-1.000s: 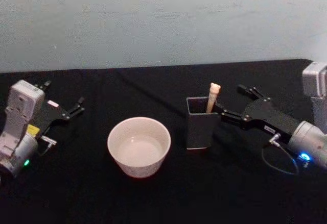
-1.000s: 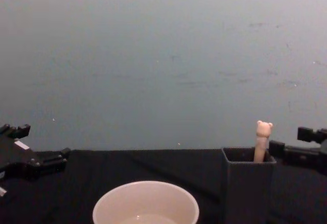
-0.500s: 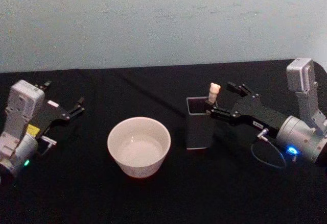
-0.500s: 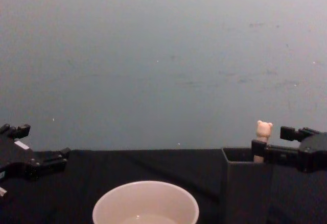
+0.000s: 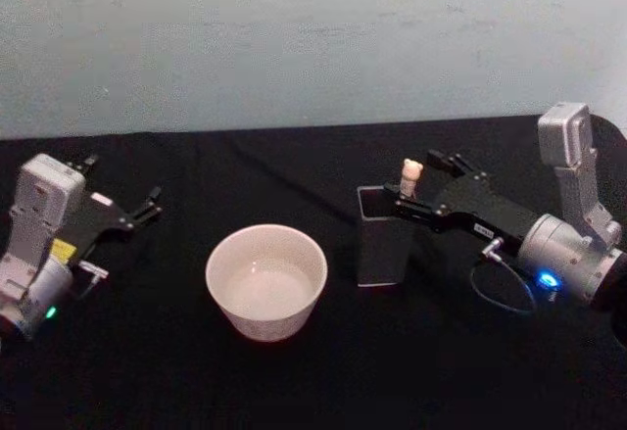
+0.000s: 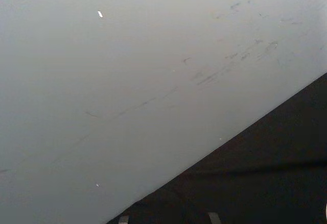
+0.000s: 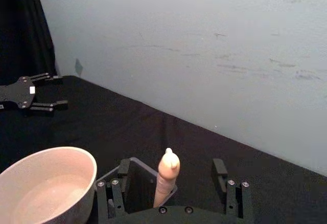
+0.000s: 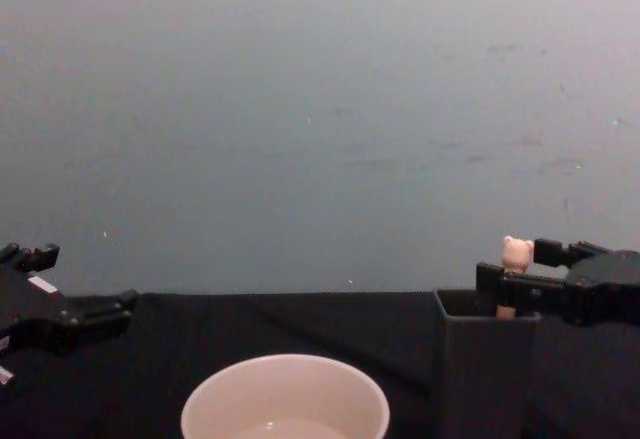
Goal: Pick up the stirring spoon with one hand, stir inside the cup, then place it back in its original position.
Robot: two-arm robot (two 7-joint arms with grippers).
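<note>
The stirring spoon (image 5: 411,171) stands upright in a dark grey square holder (image 5: 380,239), its peach handle (image 7: 166,175) and bear head (image 8: 517,252) rising above the rim. My right gripper (image 5: 411,181) is open, with a finger on each side of the handle (image 7: 220,168) and a gap left on both sides. In the chest view the right gripper (image 8: 520,267) is level with the bear head. The cream-white cup (image 5: 265,281) sits left of the holder, also seen as the cup (image 7: 46,188) and the cup (image 8: 285,399). My left gripper (image 5: 120,185) rests open at the far left.
A black cloth (image 5: 323,371) covers the table, and a pale wall (image 5: 313,38) stands close behind it. The holder (image 8: 485,359) is about a hand's width right of the cup. The left gripper (image 7: 25,92) lies well to the left of the cup.
My right gripper has moved left from beside the holder until its open fingers straddle the spoon's handle. The left arm, the cup and the spoon have stayed put.
</note>
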